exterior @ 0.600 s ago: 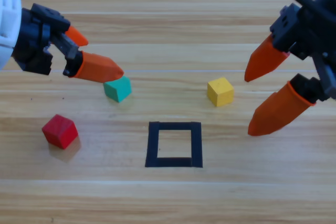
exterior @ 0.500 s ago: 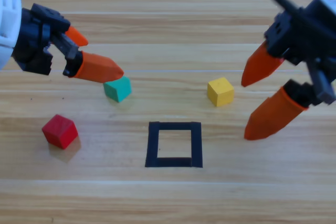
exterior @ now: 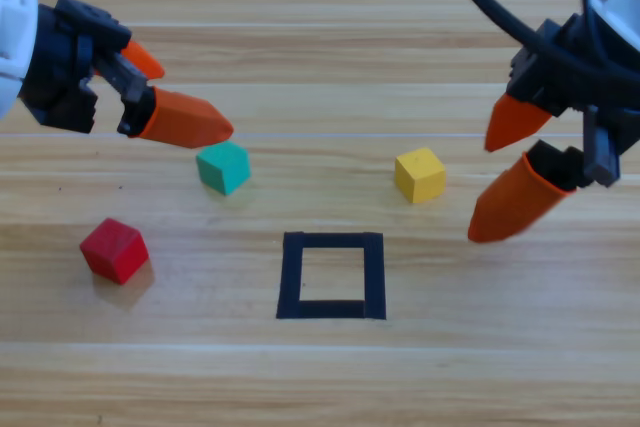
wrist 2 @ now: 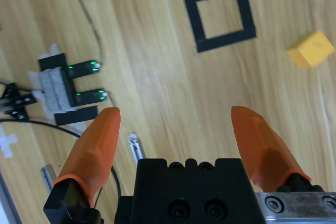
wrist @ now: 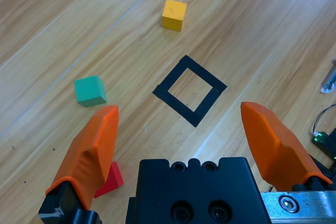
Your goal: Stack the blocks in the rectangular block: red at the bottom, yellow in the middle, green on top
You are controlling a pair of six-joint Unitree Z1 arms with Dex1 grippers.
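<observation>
While all three cubes lie loose outside the tape outline:
Left gripper (exterior: 178, 95): jaws spread, just above green (exterior: 223, 167).
Right gripper (exterior: 495, 182): jaws spread, right of yellow (exterior: 419, 175).
Red (exterior: 114, 250): left of rectangular block (exterior: 332, 275).

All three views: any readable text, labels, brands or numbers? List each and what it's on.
None readable in any view.
Red cube, yellow cube, green cube: plain faces, no markings.
Black tape square: bare tape, no print.
Left tool and right tool: plain orange jaws, no lettering.
Small device with green lights in the right wrist view: only lit dots, no legible text.
</observation>
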